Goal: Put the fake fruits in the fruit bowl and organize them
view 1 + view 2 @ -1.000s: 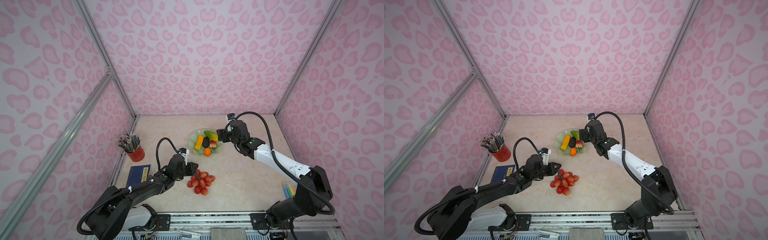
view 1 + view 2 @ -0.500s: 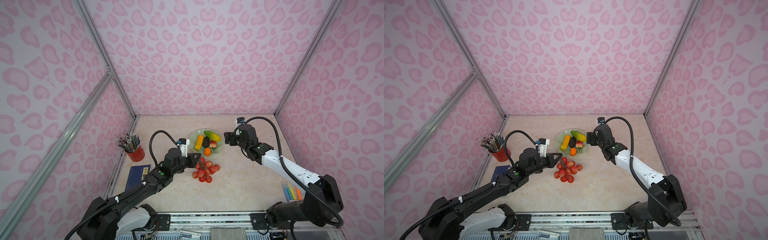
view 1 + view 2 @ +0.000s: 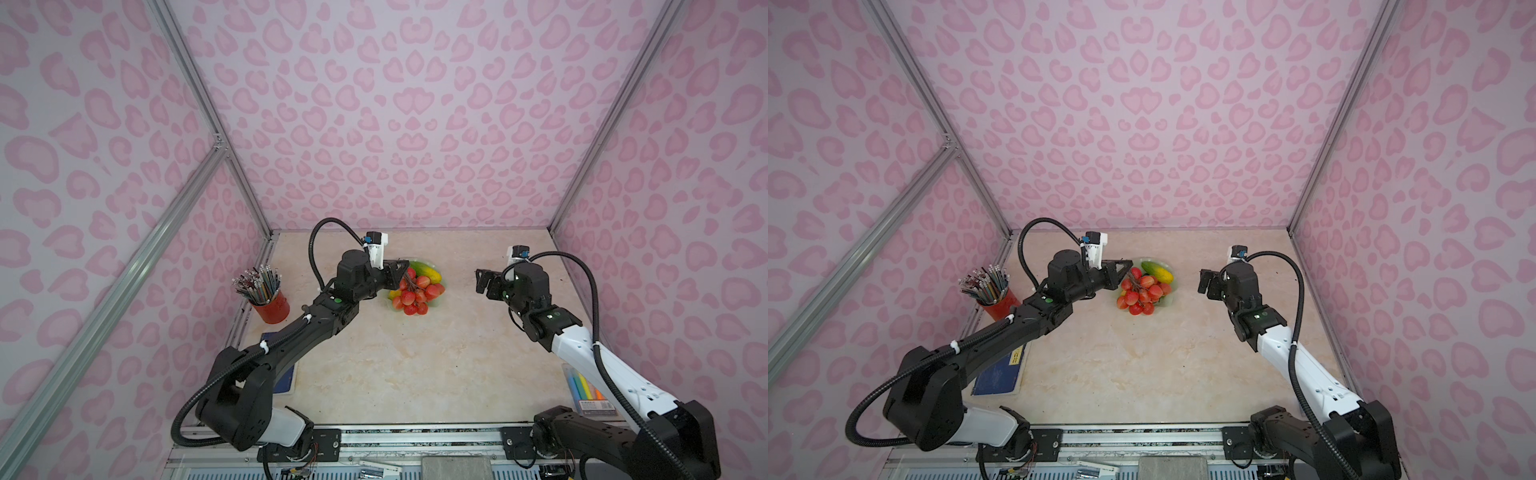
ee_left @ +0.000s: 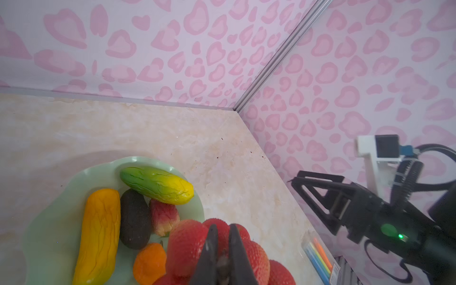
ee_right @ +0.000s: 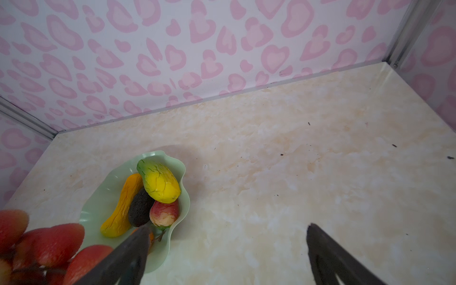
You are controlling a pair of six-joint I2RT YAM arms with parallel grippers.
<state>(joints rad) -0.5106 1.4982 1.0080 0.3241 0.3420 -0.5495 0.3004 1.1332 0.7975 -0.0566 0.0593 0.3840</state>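
fruit bowl (image 4: 56, 209) sits on the desk (image 3: 415, 365) near the back wall, w/ five fruits lying in it: green-yellow oblong (image 4: 158, 183) at the back, yellow-orange gourd (image 4: 101, 234) along the left side, dark avocado (image 4: 135, 219) next to it, red-yellow fruit (image 4: 164, 217) touching the avocado & the oblong, small orange (image 4: 150, 261) just beside the berries. left tool (image 4: 222, 228) is pinched tight on the red berry bunch (image 3: 415, 291), by its brown stem, & in both top views the bunch hangs over the near half of the bowl & hides most of it. can't tell if the berries touch the bowl or the fruits under them. right tool (image 5: 224, 232) has its two fingers (image 5: 133, 251) spread wide w/ nothing btwn them; it hangs above the desk on the right of the bowl, well apart from it. red cup of pencils (image 3: 272, 305) stands by the left wall, a blue book (image 3: 998, 376) lies in front of it, partly under the left arm, & a marker pack (image 3: 586, 388) lies at the right edge of the desk.
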